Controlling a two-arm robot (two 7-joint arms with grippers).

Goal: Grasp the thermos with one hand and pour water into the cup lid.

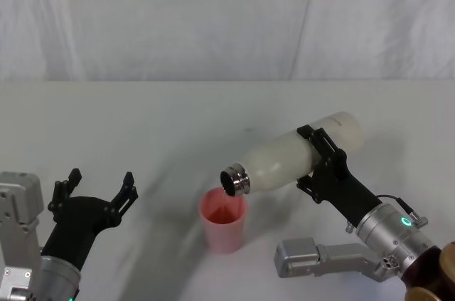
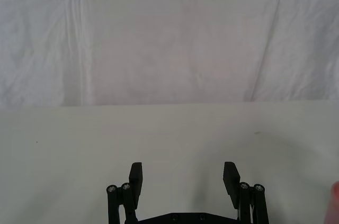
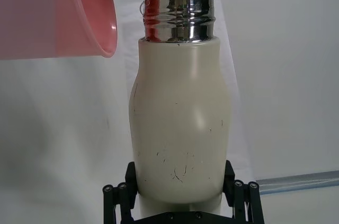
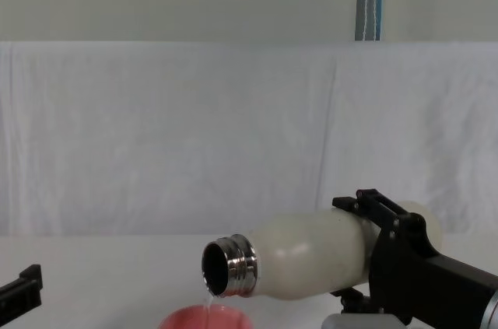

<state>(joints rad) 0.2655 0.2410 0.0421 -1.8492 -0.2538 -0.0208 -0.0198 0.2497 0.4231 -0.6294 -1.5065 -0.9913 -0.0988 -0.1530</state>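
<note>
Pouring now: my right claw, clamped on the tilted thermos at frame centre, trickles water into the cup lid; next I should tip back upright, left claw idle, fingers apart.

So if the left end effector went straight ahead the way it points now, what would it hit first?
Probably nothing near: the open left end effector points across bare table toward the white backdrop cloth, which looks like the first thing in line. The cup lid sits off to its side.

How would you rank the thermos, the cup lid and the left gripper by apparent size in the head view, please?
1. thermos, clamped by the right gripper
2. left gripper, open, nearer the camera, so unsure against the lid
3. cup lid
</note>
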